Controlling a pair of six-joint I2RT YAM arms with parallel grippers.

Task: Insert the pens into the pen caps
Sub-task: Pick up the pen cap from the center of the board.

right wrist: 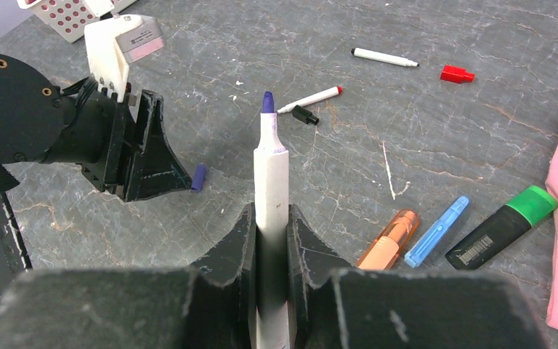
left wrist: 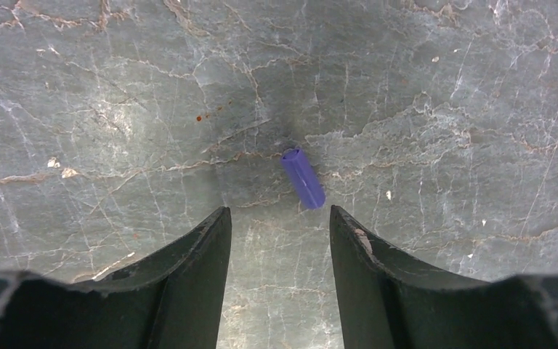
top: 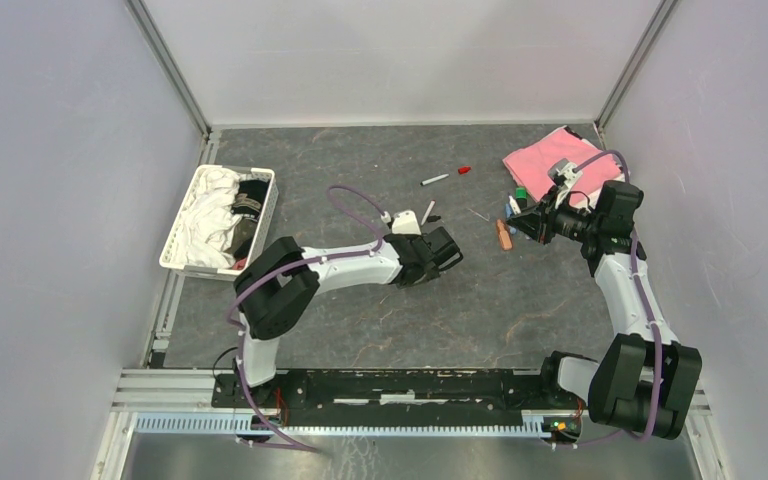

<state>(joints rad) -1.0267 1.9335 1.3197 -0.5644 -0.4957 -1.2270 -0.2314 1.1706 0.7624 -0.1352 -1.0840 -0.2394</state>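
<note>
The right claw (right wrist: 270,222) is clamping the thin white-barrelled, purple-tipped pen (right wrist: 270,163), nib pointing outward, probably for capping. The left claw (left wrist: 280,218), jaws apart and empty, is hovering just behind the small purple plastic cap (left wrist: 303,178) lying on the grey marbled counter (left wrist: 443,109), seemingly to grasp it.

The dark, veined surface (top: 505,310) is carrying a scatter of pens and caps. A purple cap (left wrist: 303,178) is lying by itself. Farther off, a white pen (right wrist: 383,57) is resting near a red cap (right wrist: 456,74), and a red-tipped pen (right wrist: 309,99) is lying just beside a black cap (right wrist: 304,114). An orange marker (right wrist: 387,241), a blue marker (right wrist: 437,230) and a black-and-green marker (right wrist: 501,227) are lying side by side near a pink cloth (top: 550,160). A white basket (top: 176,228) is sitting at the left edge.
</note>
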